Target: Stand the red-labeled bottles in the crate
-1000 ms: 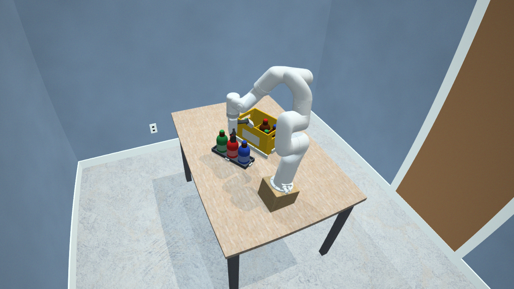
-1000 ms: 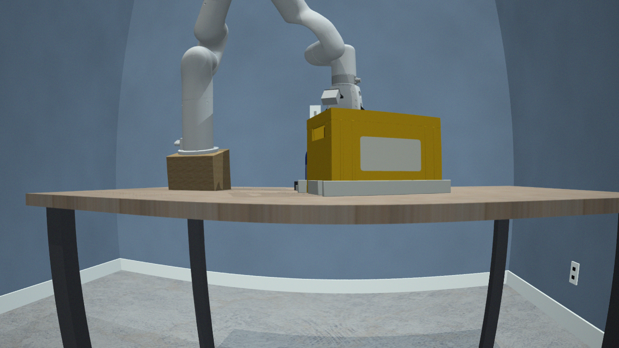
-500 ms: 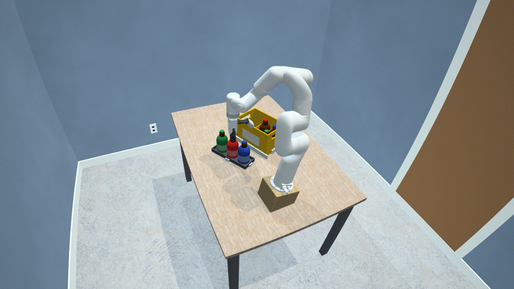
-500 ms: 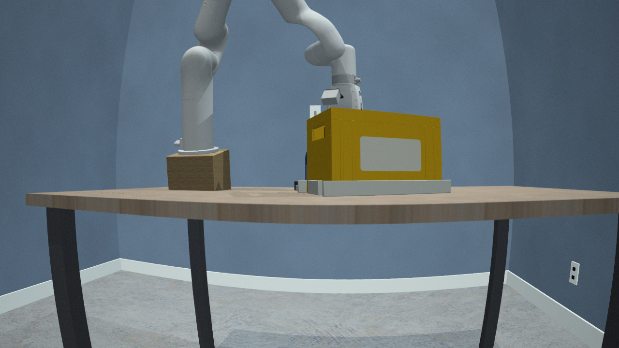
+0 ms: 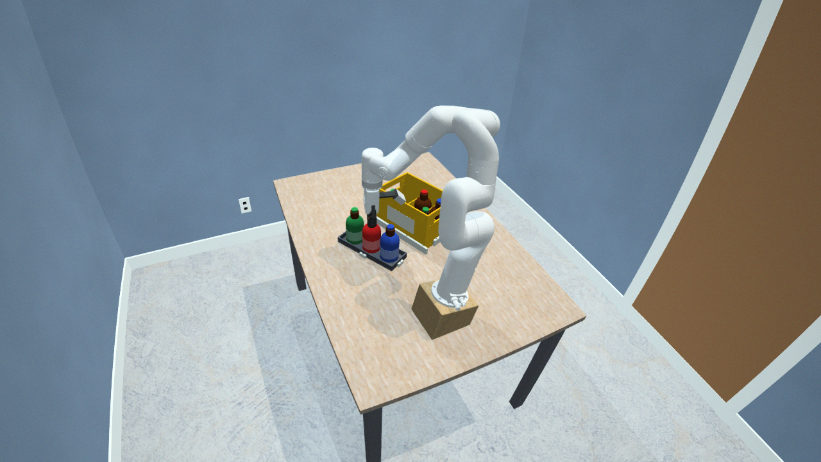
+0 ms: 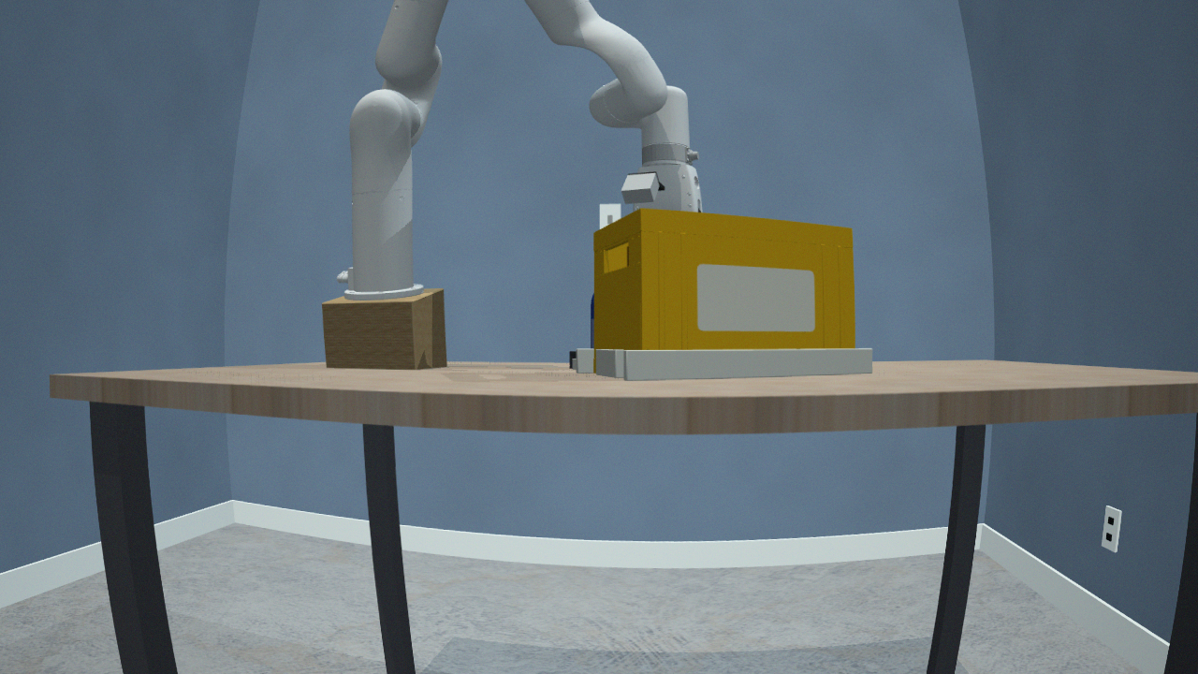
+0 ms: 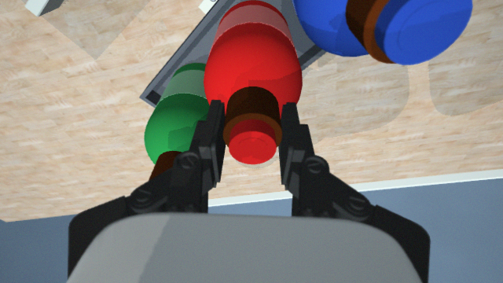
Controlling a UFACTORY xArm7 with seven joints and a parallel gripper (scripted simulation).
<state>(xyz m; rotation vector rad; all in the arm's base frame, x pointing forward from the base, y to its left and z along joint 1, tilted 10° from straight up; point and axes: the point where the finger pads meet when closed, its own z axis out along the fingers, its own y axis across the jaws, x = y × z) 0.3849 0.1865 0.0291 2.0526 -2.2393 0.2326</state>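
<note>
The red-labeled bottle stands upright in the middle of the dark tray, between a green-labeled bottle and a blue-labeled bottle. My gripper comes down from above and is shut on the red bottle's brown neck, just under its red cap. The yellow crate stands right behind the tray on a grey base, with brown bottles in its far cells. The crate hides the tray in the exterior view.
The arm's wooden base block stands at the table's near side. The arm arches over the crate. The table edge lies close to the tray.
</note>
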